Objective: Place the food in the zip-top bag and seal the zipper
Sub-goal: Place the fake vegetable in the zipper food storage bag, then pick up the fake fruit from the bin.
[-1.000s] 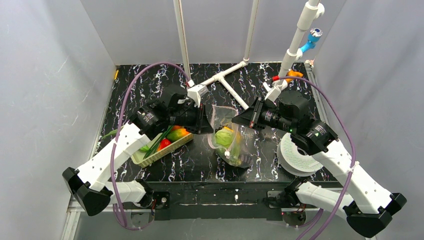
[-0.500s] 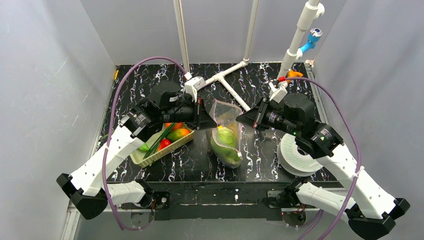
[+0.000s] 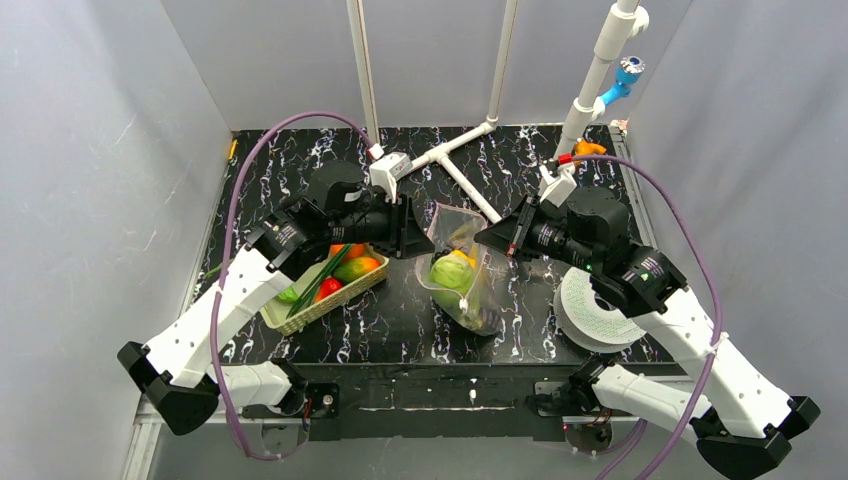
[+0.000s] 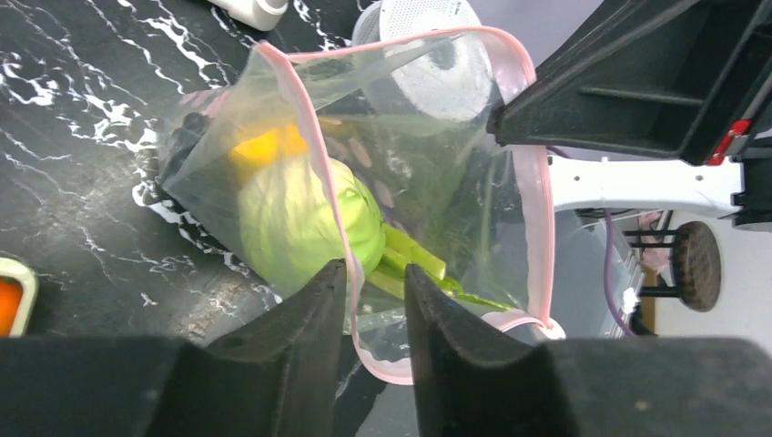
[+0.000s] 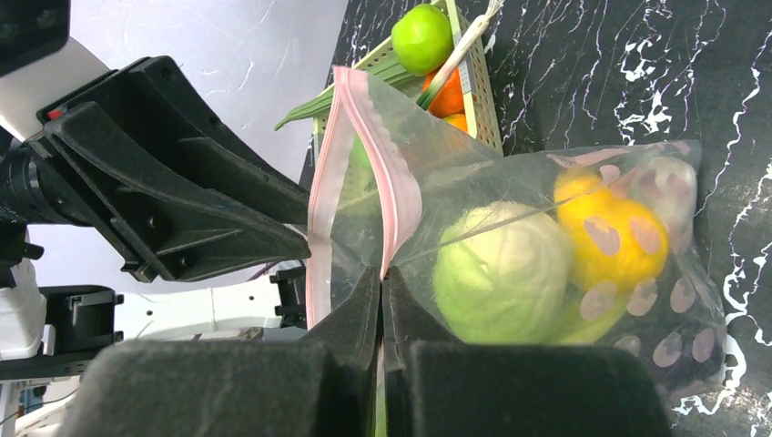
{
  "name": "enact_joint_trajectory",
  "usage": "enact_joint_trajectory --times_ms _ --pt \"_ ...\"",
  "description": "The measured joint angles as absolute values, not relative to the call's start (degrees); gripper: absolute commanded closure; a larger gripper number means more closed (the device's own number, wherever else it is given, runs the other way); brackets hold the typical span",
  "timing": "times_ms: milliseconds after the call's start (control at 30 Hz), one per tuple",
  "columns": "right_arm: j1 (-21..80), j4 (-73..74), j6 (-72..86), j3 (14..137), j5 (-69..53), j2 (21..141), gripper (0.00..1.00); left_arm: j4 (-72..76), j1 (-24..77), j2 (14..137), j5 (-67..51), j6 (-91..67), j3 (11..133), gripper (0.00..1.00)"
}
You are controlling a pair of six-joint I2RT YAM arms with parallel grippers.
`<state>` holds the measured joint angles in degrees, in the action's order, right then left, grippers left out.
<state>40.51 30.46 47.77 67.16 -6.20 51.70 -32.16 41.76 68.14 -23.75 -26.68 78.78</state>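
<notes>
The clear zip-top bag (image 3: 470, 295) hangs between my two grippers above the table's middle, mouth up and open. It holds a pale green round vegetable (image 5: 501, 273), a yellow piece (image 5: 610, 232) and green stalks (image 4: 414, 259). My right gripper (image 5: 382, 278) is shut on the pink zipper (image 5: 387, 196) edge; it also shows in the top view (image 3: 482, 240). My left gripper (image 4: 375, 282) is open, with the bag's (image 4: 428, 155) other pink edge (image 4: 314, 146) running between its fingers; it also shows in the top view (image 3: 418, 240). More food (image 3: 345, 268) lies in the woven basket.
The woven basket (image 3: 335, 302) stands left of the bag, with a leek (image 3: 318, 285), a green apple (image 5: 423, 36) and orange pieces (image 5: 446, 91). A white spool (image 3: 592, 310) sits at right. White pipes (image 3: 450, 165) lie at the back.
The left gripper rose slightly with the bag's mouth. The bag swung and the food inside it shifted. The left jaws now show a gap around the bag's edge.
</notes>
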Motion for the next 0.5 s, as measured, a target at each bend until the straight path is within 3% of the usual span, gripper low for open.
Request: enact_joint_trajectory --times_ms 267,500 --pt "40.51 30.7 47.59 67.16 -6.11 51.96 0.99 -34.04 41.76 65.17 -16.05 -22.28 78.87 0.26" --pt "40.51 31.16 47.59 67.16 -6.11 51.96 0.99 -33.65 41.76 54.96 -0.19 -19.49 77.03 0.09"
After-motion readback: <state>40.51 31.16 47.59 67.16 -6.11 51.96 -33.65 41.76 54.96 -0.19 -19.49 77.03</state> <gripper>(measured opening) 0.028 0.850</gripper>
